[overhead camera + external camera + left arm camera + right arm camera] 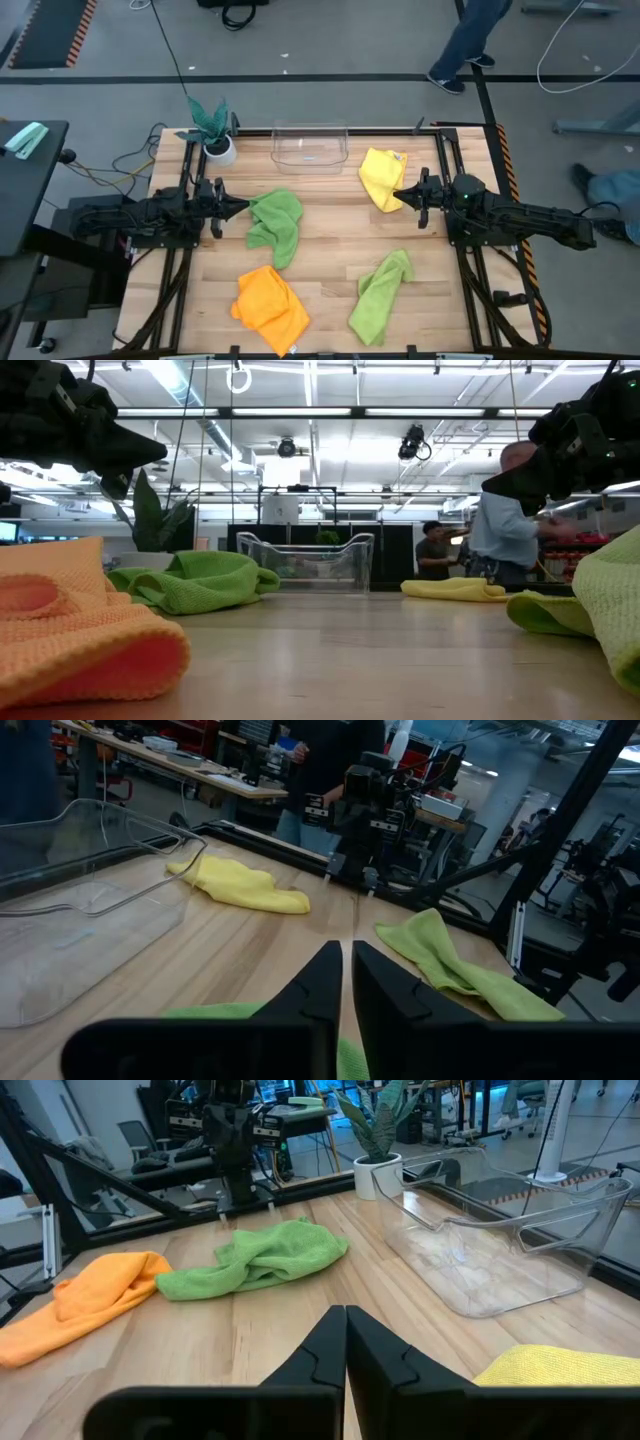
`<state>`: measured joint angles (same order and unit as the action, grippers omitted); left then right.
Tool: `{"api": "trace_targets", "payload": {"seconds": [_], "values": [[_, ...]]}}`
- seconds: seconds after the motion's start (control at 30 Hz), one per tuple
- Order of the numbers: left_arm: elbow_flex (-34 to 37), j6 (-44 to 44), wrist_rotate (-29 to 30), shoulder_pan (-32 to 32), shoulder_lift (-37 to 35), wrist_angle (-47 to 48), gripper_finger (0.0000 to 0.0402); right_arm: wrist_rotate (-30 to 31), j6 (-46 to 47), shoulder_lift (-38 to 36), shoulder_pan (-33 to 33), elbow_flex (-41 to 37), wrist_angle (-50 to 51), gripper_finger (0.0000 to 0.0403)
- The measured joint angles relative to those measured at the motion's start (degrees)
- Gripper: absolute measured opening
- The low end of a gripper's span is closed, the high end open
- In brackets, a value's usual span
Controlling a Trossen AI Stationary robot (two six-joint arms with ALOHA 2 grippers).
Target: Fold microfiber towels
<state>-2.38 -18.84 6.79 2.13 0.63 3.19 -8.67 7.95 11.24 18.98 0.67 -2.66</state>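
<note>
Wooden slats make up the table in the high view, with four crumpled towels spread over it: a green towel just ahead of the left gripper, a yellow towel at the tip of the right gripper, an orange towel and a second green towel toward the near edge. A clear bin and a potted plant stand along the far edge.

At table height, both arms hang clear of the cloths, and none looks folded.

Past the left wrist, the two fingers are pressed nearly together, holding nothing, the green cloth just under them.

Past the right wrist, the fingers are likewise pressed together and empty, with yellow cloth beside them.

Folding seems not yet begun. I judge the next move calls for parting the fingers, then pinching a towel's edge to spread it flat.
</note>
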Motion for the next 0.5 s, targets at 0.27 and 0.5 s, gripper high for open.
{"api": "trace_targets", "payload": {"seconds": [0.27, 0.5], "values": [[0.18, -0.07, 0.04, 0.0, 0.01, -1.34, 0.0024, 0.0, 0.0, 0.0, 0.02, 0.0, 0.0, 0.0016], [0.2, -15.1, 0.06, 0.0, 0.01, -2.2, 0.0029, 0.0, 0.02, -0.02, 0.0, 0.01, -0.01, 0.0016]]}}
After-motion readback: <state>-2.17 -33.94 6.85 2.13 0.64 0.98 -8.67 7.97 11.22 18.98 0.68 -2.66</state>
